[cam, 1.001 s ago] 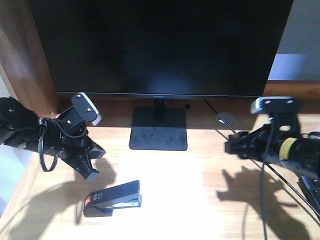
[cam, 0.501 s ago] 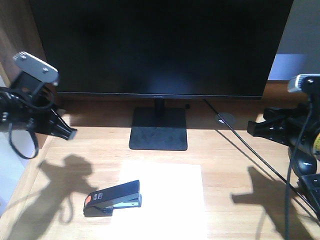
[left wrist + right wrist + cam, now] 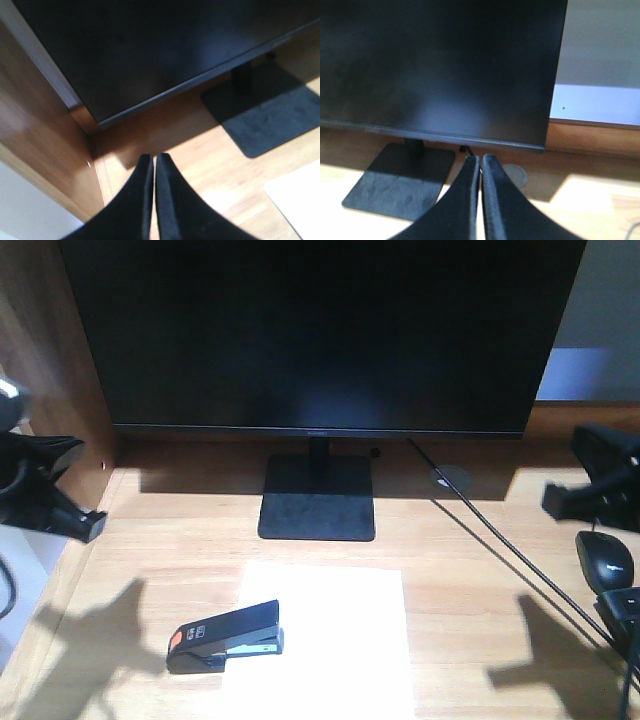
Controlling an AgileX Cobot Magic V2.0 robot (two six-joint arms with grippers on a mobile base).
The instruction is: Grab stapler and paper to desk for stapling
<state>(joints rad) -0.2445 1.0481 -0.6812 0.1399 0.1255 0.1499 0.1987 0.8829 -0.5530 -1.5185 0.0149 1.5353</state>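
The black stapler (image 3: 225, 636) with its orange-red end lies on the left edge of the white paper (image 3: 340, 640), which rests flat on the light wood desk (image 3: 470, 590) in front of the monitor stand. My left gripper (image 3: 85, 525) is at the far left edge of the desk, well away from the stapler; in the left wrist view its fingers (image 3: 154, 159) are shut with nothing between them. My right gripper (image 3: 555, 502) hangs at the far right, and its fingers (image 3: 481, 159) are also shut and empty. A corner of the paper (image 3: 300, 200) shows in the left wrist view.
A large black monitor (image 3: 320, 330) on a square stand (image 3: 318, 498) fills the back. A dark wooden side panel (image 3: 55, 350) bounds the left. A cable (image 3: 500, 545) runs diagonally from a round grommet (image 3: 450, 477). A black mouse (image 3: 604, 560) sits at the right.
Both arms have drawn back outward from the middle of the desk, the left to the far left edge and the right to the far right. The stapler and paper have not moved.
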